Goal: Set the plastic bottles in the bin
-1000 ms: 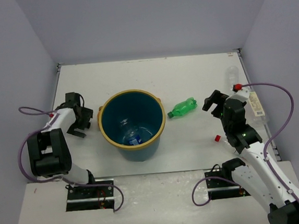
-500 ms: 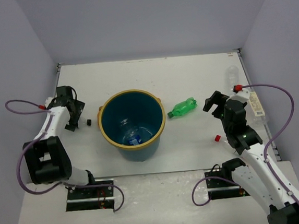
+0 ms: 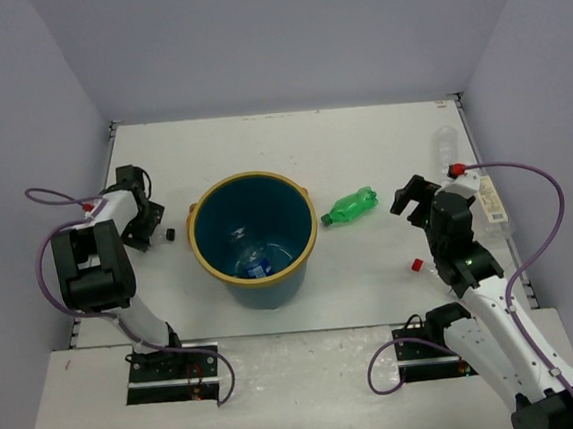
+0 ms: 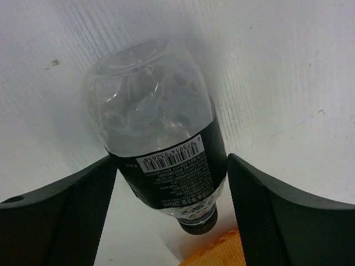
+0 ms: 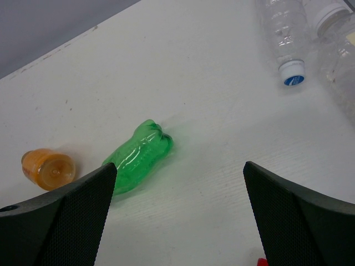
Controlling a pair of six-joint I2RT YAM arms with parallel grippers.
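Overhead view of a white bench (image 3: pixel 290 144) with two robot arms. Compared with a moment earlier, the left arm has kept much the same pose. Its gripper (image 4: pixel 172 159) has moved a little and now sits left of the bin (image 3: pixel 247 176). The right arm has not moved.

Six plastic bottles show across the views:
- **Dark-labelled bottle:** One crinkled clear bottle with a dark barcode label (image 4: pixel 155 111) lies on the bench between the left gripper's fingers. They sit close on either side of it (whether they press it cannot be told).
- **Bottle in the bin:** One clear bottle with a blue label (image 3: pixel 258 262) lies inside the bin, to the right of that gripper.
- **Green bottle:** One crumpled green bottle (image 3: pixel 349 207) lies just left of the right gripper (image 5: pixel 178 166), which is spread wide over bare bench.
- **Clear bottles:** Two ribbed clear bottles (image 5: pixel 285 27) (image 5: pixel 341 44) lie beyond and right of it, and one with a red cap lies nearer.

One clear bottle has a red (image 3: pixel 416 263) cap and one a dark (image 3: pixel 169 234) cap. The bin is one round, deep teal bucket with a tan rim.
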